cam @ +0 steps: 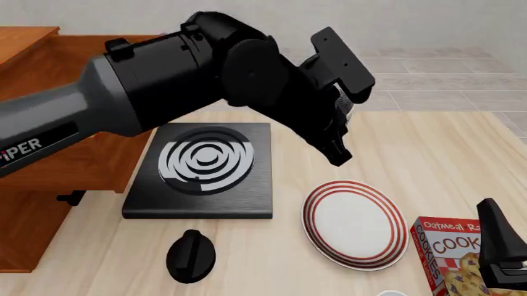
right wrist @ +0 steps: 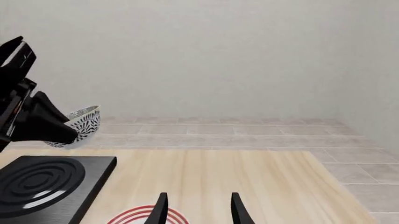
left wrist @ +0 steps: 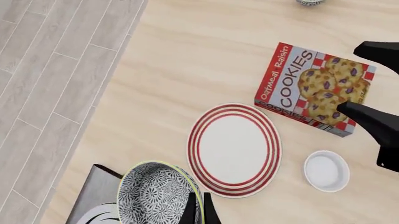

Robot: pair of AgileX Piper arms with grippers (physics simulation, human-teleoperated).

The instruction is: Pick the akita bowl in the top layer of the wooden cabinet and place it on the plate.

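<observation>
The left arm is a thick grey tube marked "PIPER" in white, running into bulky matte-black joints beyond the lettering. Its gripper and the right gripper both end in slim black tapered fingers.

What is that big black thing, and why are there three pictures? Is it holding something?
It's a robot with two arms, drawn by a computer. One picture looks from above and behind; the other two come from small cameras on each arm's wrist. The left gripper pinches the akita bowl by its rim, up in the air above the table. Below lies the plate, with a black stove, a cookie box, a black knob and a small white dish nearby. The right gripper is open and holds nothing.
</observation>
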